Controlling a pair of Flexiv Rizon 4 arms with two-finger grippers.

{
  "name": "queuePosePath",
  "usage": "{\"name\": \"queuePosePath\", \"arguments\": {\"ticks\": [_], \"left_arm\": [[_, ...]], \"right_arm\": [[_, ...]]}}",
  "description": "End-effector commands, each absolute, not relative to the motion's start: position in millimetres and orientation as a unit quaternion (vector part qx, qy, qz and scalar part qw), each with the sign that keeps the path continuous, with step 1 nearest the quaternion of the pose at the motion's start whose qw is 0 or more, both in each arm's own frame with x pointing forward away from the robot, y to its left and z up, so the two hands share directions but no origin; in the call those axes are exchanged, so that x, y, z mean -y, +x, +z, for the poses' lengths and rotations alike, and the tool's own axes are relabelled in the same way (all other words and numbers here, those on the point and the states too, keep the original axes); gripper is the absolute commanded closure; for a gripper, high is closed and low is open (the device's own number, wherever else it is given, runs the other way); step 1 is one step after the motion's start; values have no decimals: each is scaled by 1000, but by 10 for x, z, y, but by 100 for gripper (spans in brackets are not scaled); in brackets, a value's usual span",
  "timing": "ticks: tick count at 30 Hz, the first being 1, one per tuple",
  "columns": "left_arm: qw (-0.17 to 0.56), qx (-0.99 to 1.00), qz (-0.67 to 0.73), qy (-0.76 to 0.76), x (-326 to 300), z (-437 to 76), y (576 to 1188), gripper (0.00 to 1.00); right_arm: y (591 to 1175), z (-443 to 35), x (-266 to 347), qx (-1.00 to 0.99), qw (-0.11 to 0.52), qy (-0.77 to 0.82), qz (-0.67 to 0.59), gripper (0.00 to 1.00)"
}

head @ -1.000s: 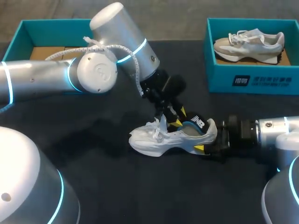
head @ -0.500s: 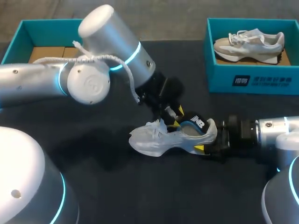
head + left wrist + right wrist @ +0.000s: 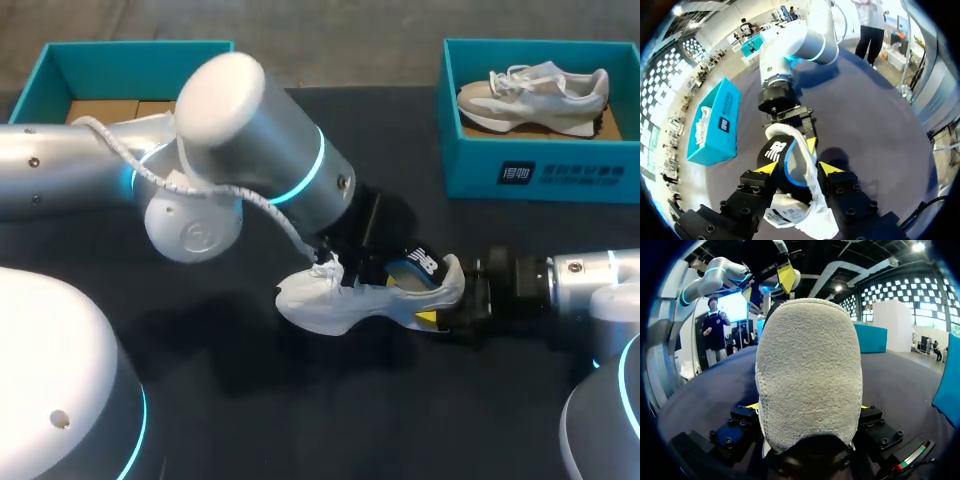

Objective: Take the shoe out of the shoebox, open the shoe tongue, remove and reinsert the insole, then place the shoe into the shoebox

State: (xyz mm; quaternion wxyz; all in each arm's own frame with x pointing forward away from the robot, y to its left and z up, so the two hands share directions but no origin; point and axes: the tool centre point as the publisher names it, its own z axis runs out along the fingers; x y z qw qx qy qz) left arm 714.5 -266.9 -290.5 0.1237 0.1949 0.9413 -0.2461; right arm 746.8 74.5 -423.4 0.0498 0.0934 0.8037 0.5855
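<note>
The white sneaker lies toe toward my left, heel clamped in the right gripper, while the left gripper, partly open, straddles its tongue from above.

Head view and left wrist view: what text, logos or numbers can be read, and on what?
Right box front: a white logo and a row of characters, too small to read.
Insole heel: a white logo mark, no legible words.
Tongue label: printed lines, too blurred to read.
</note>
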Motion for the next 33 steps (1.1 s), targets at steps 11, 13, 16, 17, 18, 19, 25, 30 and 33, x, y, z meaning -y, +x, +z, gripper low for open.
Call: {"name": "queuePosePath", "arguments": {"ticks": [11, 13, 16, 17, 18, 19, 25, 30, 33], "left_arm": [[264, -929, -147, 214, 2931, -2965, 7088, 42], [281, -924, -134, 220, 2946, -2975, 7080, 44], [293, -921, -123, 224, 2960, -2982, 7084, 49], [303, -919, -115, 225, 2971, -2996, 7095, 51], [309, -917, -109, 226, 2974, -2999, 7103, 51], [309, -917, -109, 226, 2974, -2999, 7103, 51], [329, -914, -84, 224, 2991, -3062, 7164, 52], [338, -912, -75, 220, 3007, -3109, 7182, 55], [347, -909, -71, 217, 3022, -3132, 7207, 56]], "right_arm": [[7467, -4240, -757, -804, 50, 94, 585, 100], [7467, -4240, -757, -804, 50, 94, 585, 100], [7467, -4240, -757, -804, 50, 94, 585, 100], [7467, -4240, -757, -804, 50, 94, 585, 100], [7467, -4240, -757, -804, 50, 94, 585, 100], [7467, -4240, -757, -804, 50, 94, 585, 100], [7467, -4240, -757, -804, 50, 94, 585, 100], [7467, -4240, -757, -804, 50, 94, 585, 100], [7467, -4240, -757, -804, 50, 94, 585, 100]]}}
